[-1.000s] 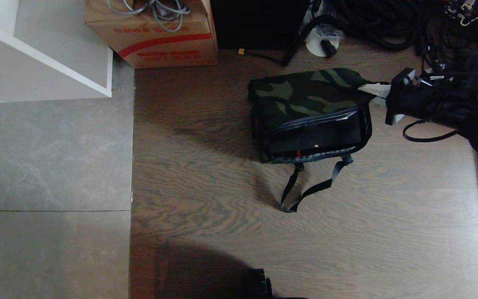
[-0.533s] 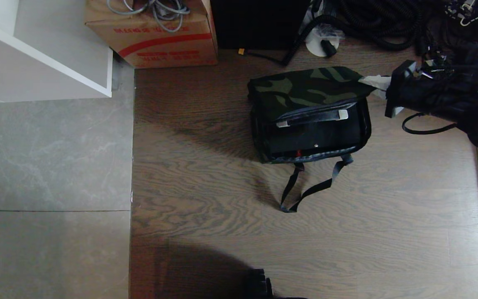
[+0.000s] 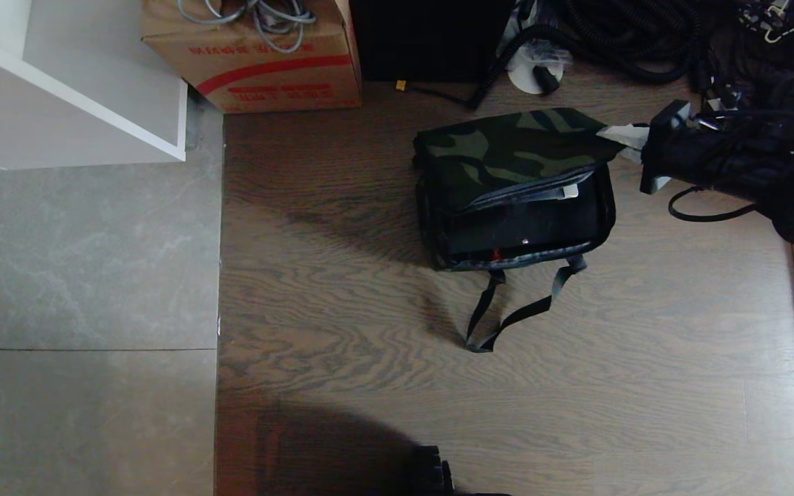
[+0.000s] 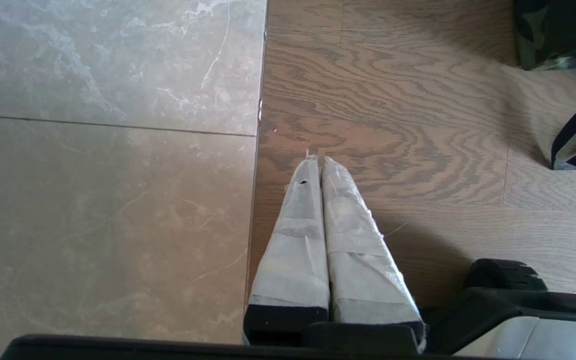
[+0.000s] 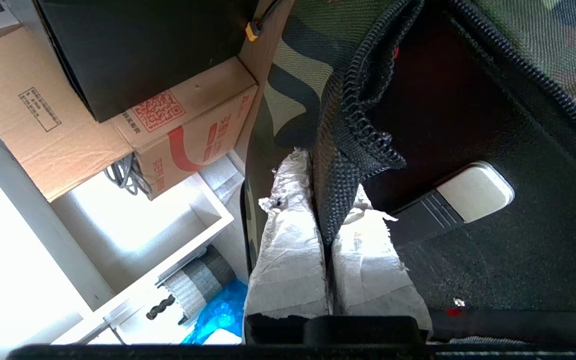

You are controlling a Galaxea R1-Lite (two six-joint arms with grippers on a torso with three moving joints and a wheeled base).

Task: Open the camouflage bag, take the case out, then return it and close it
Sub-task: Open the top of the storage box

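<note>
The camouflage bag (image 3: 507, 148) stands on the wood floor right of centre, its lid partly raised over the front opening. Inside lies the black case (image 3: 528, 227); one silver end of its handle (image 3: 569, 192) and a small red latch show. My right gripper (image 3: 619, 134) is at the bag's far right corner, shut on the lid's zipper edge (image 5: 348, 150), which passes between its taped fingers (image 5: 288, 235). The right wrist view shows the case handle end (image 5: 475, 192) just beside that gripper (image 5: 325, 180). My left gripper (image 4: 318, 160) hangs shut over the floor, holding nothing.
The bag's black strap (image 3: 507, 317) trails on the floor toward me. Behind the bag stand a red-striped cardboard box (image 3: 259, 62), a black upright box (image 3: 431, 38) and a tangle of black cables (image 3: 631, 34). A white shelf unit (image 3: 73, 89) is at far left.
The lid rose, baring the whole case handle, then dropped part way so only the handle's right end shows. The right gripper shifted slightly up with it.
</note>
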